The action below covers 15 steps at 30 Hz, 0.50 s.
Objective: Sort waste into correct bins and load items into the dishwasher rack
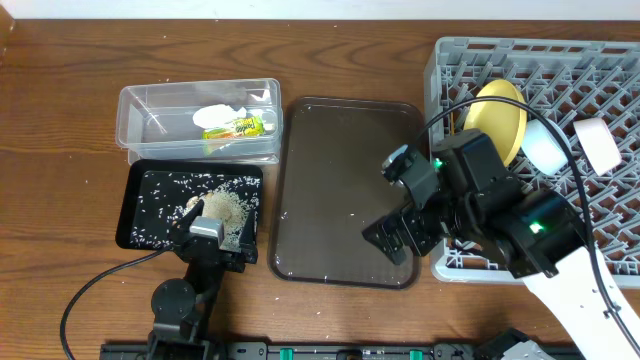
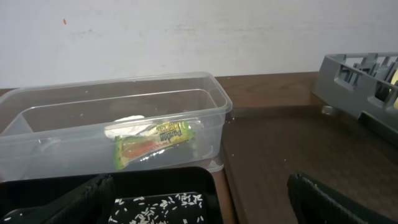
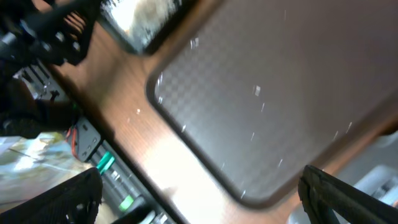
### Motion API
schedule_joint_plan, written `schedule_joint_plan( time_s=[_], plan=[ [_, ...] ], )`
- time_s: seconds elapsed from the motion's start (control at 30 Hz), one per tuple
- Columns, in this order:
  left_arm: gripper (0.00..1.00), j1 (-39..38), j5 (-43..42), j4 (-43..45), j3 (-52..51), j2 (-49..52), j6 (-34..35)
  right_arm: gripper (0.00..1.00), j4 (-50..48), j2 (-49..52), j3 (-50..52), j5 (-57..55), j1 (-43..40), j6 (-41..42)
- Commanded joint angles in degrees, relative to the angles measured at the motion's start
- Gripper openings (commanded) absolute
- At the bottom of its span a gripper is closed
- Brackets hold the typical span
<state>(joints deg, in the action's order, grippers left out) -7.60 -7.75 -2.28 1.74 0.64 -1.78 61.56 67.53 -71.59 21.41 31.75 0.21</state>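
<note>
The left arm [image 1: 178,300] is seen rising from the near table edge, its forearm directed away towards the bins. The left gripper [image 2: 199,208] is held well above the near right part of the black tray [image 1: 140,215]. Its 2 fingers [image 2: 74,199] are spread wide, nothing being held between them. Pale rice scraps [image 1: 165,195] are scattered across this tray, and a heaped pale mound [image 1: 228,205] is seen just ahead of the gripper.

Just beyond the black tray the clear tub [image 2: 214,99] is placed, and the 2 appear to touch. Inside it the crumpled white tissue [image 1: 215,113] and the green-and-orange snack wrapper [image 2: 152,142] are lying side by side.

The right arm [image 1: 560,265] is brought in from the near right corner and bent across the rack's front left corner. The right gripper [image 3: 205,199] is tilted down over the near right part of the dark-brown serving tray [image 1: 340,150], on which a few pale specks are scattered. Its fingers [image 3: 62,199] are also held wide apart and empty.

In the grey dishwasher rack [image 1: 600,70] the yellow plate [image 1: 500,110] is stood on edge among the pegs. Beside it 2 white vessels [image 1: 545,150] are lodged; which is the bowl and which the cup cannot be told.
</note>
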Motion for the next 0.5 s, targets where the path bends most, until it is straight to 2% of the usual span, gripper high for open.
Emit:
schedule_joint_plan(
  time_s=[0.0, 0.13, 0.27, 0.47],
  plan=[
    [0.91, 0.2, -0.6, -0.9, -1.5, -0.3, -0.8, 0.99, -4.6, -4.8, -0.3, -1.7, -0.1, -8.5],
    [0.91, 0.2, -0.6, -0.8, -1.5, -0.3, -0.8, 0.99, -13.7, -11.1, -0.2, -8.1, -0.9, -15.5],
    [0.91, 0.2, -0.6, -0.9, -1.5, -0.3, -0.8, 0.99, -16.5, -17.6, 0.6, -9.6, -4.5, -21.4],
    [0.91, 0.2, -0.6, -0.8, -1.5, -0.3, -0.8, 0.99, -16.6, -28.1, 7.4, -5.0, -14.6, -21.7]
  ],
)
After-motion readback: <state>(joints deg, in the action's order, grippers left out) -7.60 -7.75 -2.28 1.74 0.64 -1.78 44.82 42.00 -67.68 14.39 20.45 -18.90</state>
